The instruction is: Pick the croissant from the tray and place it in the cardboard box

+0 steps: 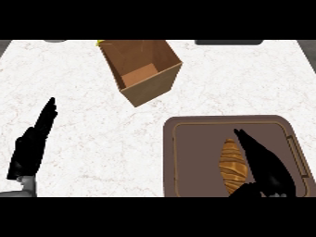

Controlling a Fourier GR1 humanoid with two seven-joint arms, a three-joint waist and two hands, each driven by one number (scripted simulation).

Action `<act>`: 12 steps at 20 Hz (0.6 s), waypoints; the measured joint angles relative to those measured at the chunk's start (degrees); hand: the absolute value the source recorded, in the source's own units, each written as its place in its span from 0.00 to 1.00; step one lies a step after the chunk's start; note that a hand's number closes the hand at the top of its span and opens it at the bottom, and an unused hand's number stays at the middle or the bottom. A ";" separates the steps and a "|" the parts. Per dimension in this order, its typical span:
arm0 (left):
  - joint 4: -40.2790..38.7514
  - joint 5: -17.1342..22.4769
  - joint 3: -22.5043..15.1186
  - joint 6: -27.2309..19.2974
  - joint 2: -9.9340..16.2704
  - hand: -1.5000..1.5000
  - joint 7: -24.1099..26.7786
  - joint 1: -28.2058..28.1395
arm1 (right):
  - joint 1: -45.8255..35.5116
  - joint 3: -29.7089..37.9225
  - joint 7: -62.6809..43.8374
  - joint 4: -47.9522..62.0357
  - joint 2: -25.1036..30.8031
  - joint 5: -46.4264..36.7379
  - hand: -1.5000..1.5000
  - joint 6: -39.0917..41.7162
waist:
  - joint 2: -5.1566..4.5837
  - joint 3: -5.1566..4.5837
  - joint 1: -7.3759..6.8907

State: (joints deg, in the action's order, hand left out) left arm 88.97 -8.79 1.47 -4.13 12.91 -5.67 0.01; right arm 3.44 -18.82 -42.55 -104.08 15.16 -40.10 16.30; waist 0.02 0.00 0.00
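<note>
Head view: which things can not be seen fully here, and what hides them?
- Croissant: its right side and lower end are covered by the right hand; whether they touch cannot be told.
- Tray: its near edge is cut off by the view's lower edge.
- Cardboard box: most of its floor is hidden by its own walls.
- Left hand: seen edge-on, the palm does not show.
</note>
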 measured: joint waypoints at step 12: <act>-1.18 -1.79 1.31 0.96 -1.67 0.50 1.29 0.06 | 0.76 -1.17 3.95 2.64 -2.38 -7.15 1.00 -3.37 | 0.20 -0.13 -0.03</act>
State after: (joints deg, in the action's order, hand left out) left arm 87.79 -10.57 2.78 -3.17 11.24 -4.37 0.07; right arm 4.20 -19.99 -38.60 -101.45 12.78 -47.25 12.93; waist 0.22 -0.13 -0.03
